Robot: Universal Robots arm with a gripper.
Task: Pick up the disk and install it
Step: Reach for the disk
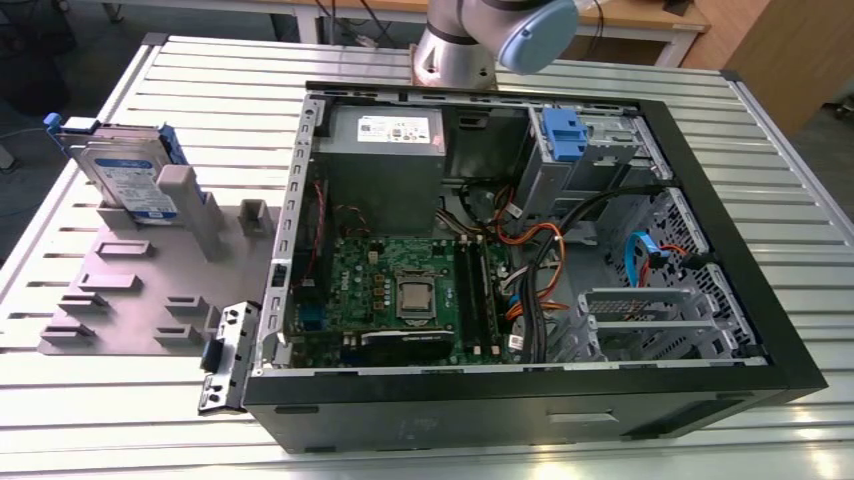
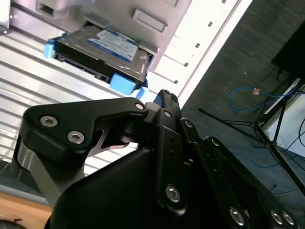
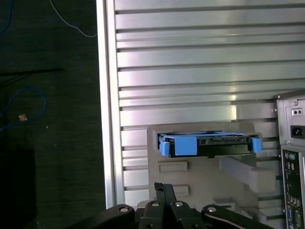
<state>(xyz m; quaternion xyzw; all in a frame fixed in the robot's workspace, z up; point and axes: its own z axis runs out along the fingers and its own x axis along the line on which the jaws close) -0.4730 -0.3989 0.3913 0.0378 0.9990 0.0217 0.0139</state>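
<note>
Closed and empty, the hand (image 3: 164, 187) hung apart from the disk (image 3: 209, 143), which stood on edge in a grey holder (image 3: 200, 191) on the bench (image 3: 190, 57). Rigid, dense and likely shock-sensitive, it probably wanted pinching across its flat metal faces

Disk (image 1: 130, 178): silver body, white-and-blue label, blue rails noted. Surface (image 1: 767, 150) seen striped in pale silver ribs. Holder block (image 1: 134, 300) recorded grey; case (image 1: 507, 405) black; motherboard (image 1: 387, 285) green; cage bracket (image 1: 566, 135) blue.

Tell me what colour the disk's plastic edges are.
Blue, best seen on the disk in the first wrist view.
</note>
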